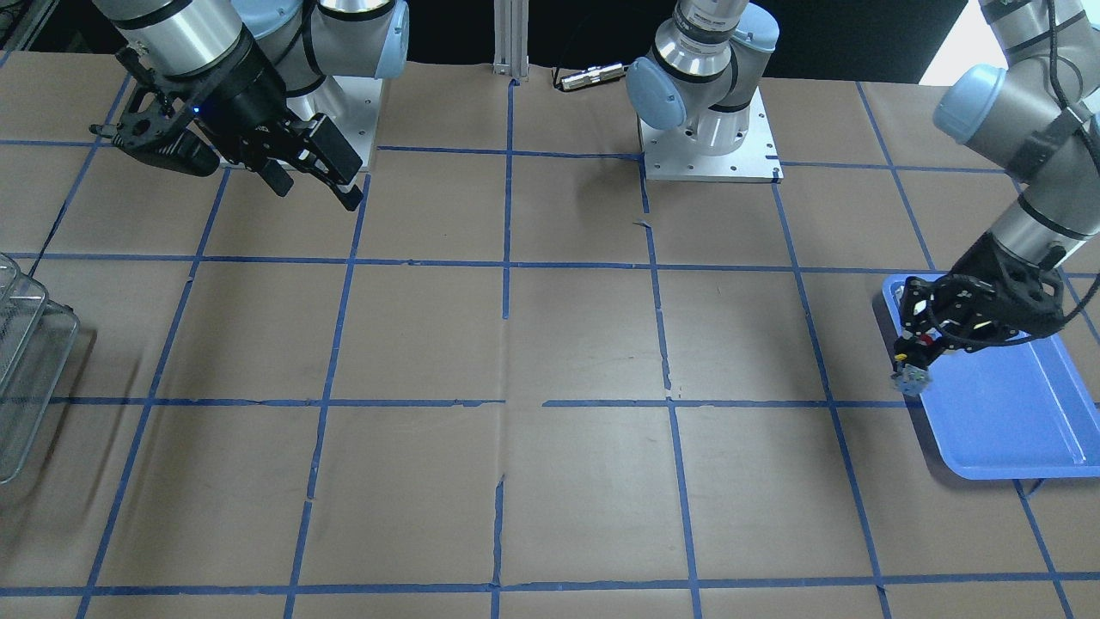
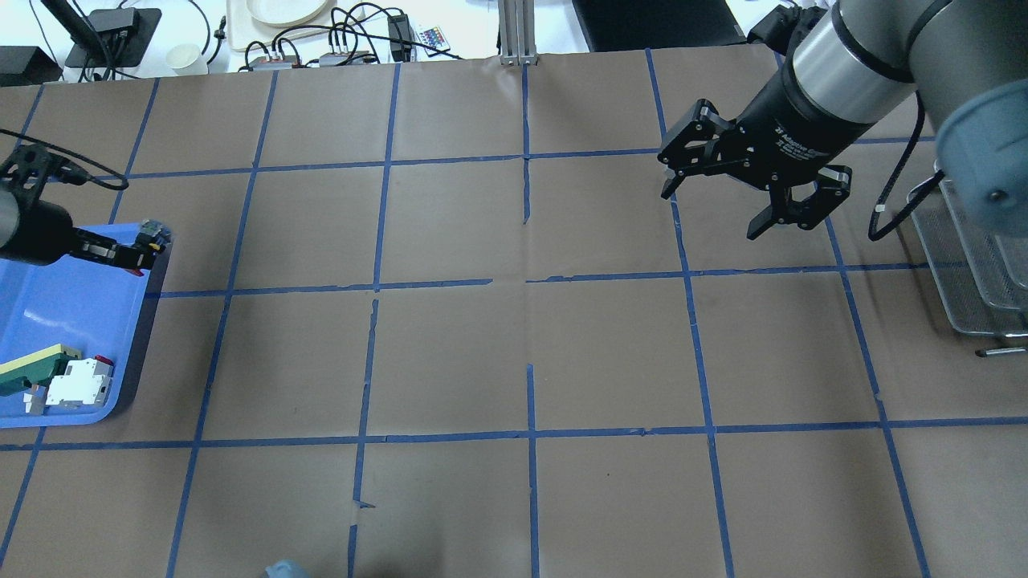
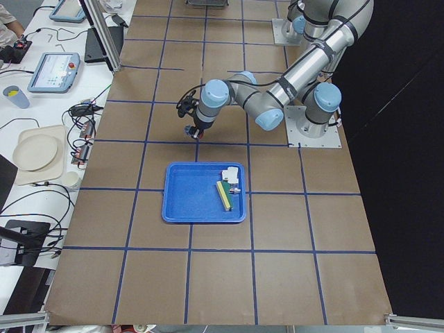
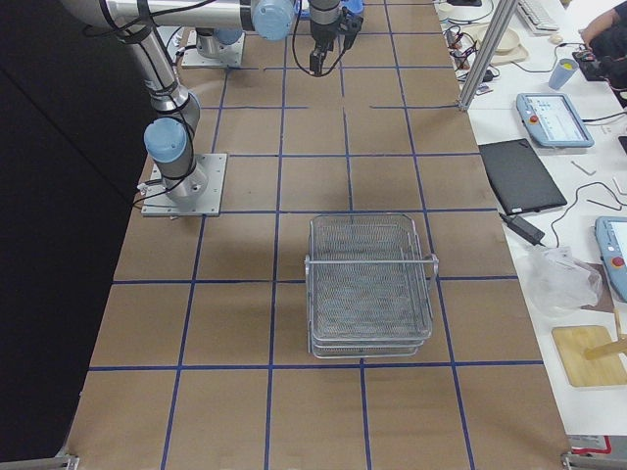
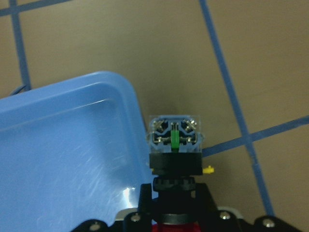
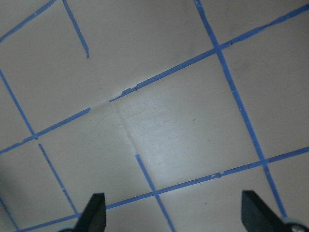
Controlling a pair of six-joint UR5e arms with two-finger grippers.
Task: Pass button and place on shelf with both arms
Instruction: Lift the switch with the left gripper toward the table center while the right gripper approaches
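My left gripper point(image 1: 913, 359) is shut on the button point(image 1: 911, 378) and holds it over the far right corner of the blue tray point(image 1: 1005, 421). In the left wrist view the button's bluish-clear terminal block point(image 5: 175, 137) points away from the camera, with the black body between the fingers and a bit of red cap at the bottom edge. The button also shows in the overhead view point(image 2: 152, 234). My right gripper point(image 2: 711, 214) is open and empty, in the air over the table's far right. The wire-mesh shelf point(image 4: 370, 289) stands at the table's right end point(image 2: 964, 265).
The blue tray point(image 2: 72, 305) holds a white-and-red block point(image 2: 79, 383) and a green-and-yellow wedge part point(image 2: 32, 365) near its front corner. The brown table has a blue tape grid. Cables and dishes lie beyond the far edge.
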